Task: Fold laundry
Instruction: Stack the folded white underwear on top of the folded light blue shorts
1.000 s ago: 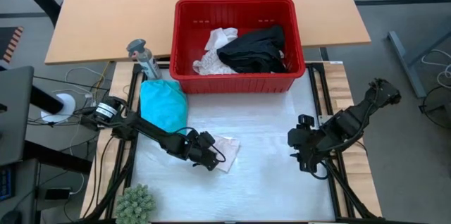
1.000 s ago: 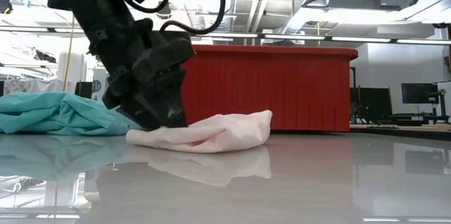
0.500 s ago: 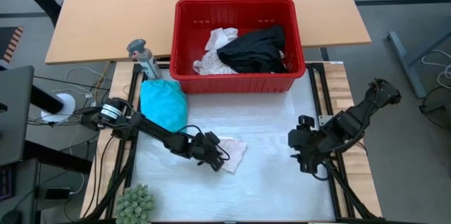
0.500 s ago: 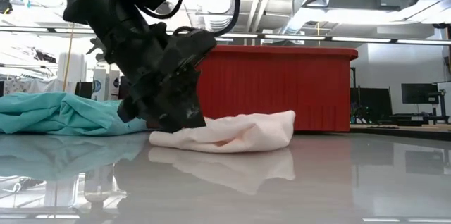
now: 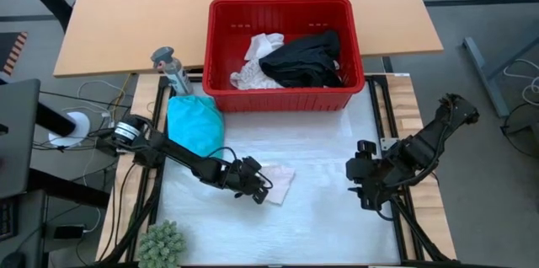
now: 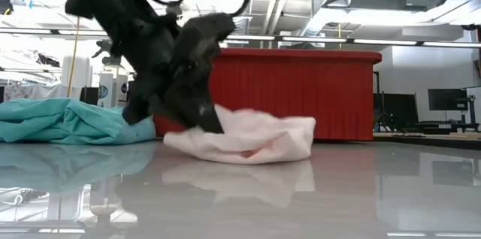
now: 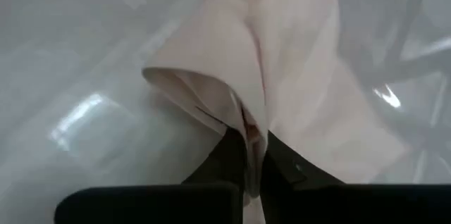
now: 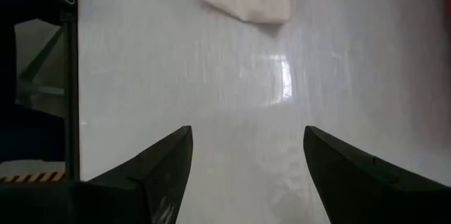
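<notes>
Plant: small green fuzzy plant stood at the near left corner of the table.
Left claw: left claw was low over the table's near-middle, fingers pressed together on a fold of the cream cloth; the left wrist view showed the fold pinched between the two dark fingers.
Cream cloth: lay crumpled on the white table surface, its left edge lifted off the table in the claw, the rest resting flat, as seen in the low view.
Right claw: right claw waited at the table's right side, well apart from the cream cloth, fingers spread wide with nothing between them.
Teal garment: teal garment lay bunched on the table's left side, just in front of the basket's left corner, beside the left arm.
Basket: red basket stood at the far edge of the table.
Basket contents: black garment on the right, white garments on the left, touching each other.
Bottle: grey-topped bottle stood left of the basket.
</notes>
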